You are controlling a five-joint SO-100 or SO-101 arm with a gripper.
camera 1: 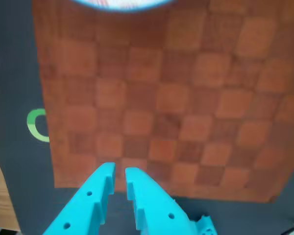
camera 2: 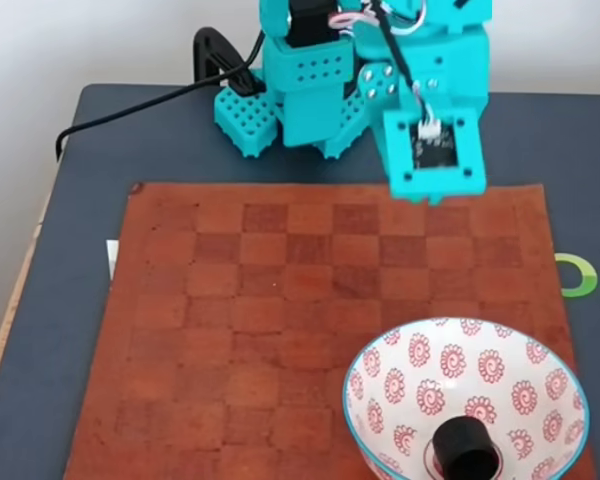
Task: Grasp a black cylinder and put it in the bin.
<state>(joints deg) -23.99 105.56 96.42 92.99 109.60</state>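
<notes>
I see a dark grey worktop (camera 2: pixel 90 140) carrying a brown checkered mat (camera 2: pixel 280 310) across its middle. In the fixed view, the bin (camera 2: pixel 540 370) sits on the mat's near right part. A green ring mark (camera 2: pixel 583 277) lies just off the mat's right edge. The teal arm base (camera 2: pixel 280 110) stands behind the mat, with a black cable (camera 2: pixel 130 108) trailing left.

You will find the black cylinder (camera 2: pixel 467 451), short and matte, lying inside the bin (camera 2: pixel 500 362) at its bottom, tilted with one flat end facing up. The bin is a white bowl with red spiral flowers and a thin blue rim.
</notes>
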